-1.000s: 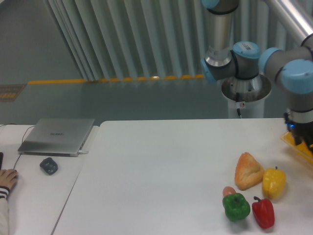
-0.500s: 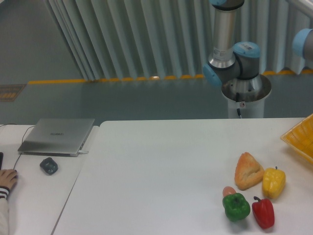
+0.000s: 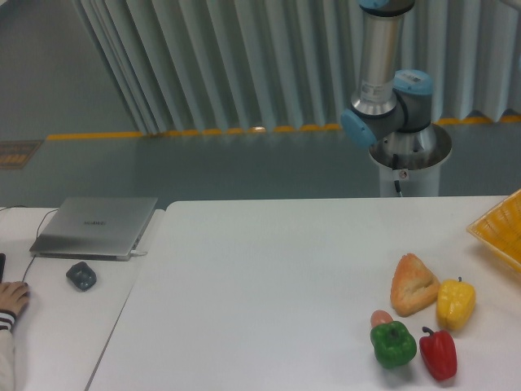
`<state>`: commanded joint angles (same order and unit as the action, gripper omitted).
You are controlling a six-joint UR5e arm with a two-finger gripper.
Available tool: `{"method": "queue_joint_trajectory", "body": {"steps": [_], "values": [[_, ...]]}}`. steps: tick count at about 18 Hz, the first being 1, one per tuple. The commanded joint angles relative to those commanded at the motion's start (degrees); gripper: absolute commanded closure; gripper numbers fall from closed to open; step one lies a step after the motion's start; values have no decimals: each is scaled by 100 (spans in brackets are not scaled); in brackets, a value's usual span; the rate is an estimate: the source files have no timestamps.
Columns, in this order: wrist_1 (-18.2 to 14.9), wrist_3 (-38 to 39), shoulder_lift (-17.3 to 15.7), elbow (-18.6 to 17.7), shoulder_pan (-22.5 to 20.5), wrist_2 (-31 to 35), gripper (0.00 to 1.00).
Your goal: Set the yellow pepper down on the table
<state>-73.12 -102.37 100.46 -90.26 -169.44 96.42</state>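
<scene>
- Arm (image 3: 383, 61), upper right of the frame: silver-grey tube links, light-blue joint caps.
- White label on one joint cap.
- Round silver base (image 3: 409, 151); small red-and-white tag, dark cable below.

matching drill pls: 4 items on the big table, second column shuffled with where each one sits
1. yellow pepper
2. green pepper
3. red pepper
4. yellow basket

A. cut off by the right edge of the picture
B. lowest in the picture, below the yellow pepper
C. touching the right side of the bread piece
D. just below the bread piece's left end

Pairs: 1-C, 2-D, 3-B, 4-A
</scene>
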Motion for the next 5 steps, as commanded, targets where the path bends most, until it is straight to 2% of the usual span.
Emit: {"method": "queue_joint_trajectory", "body": {"steps": [5], "values": [[-54, -959, -70, -26, -642, 26, 0]]}}
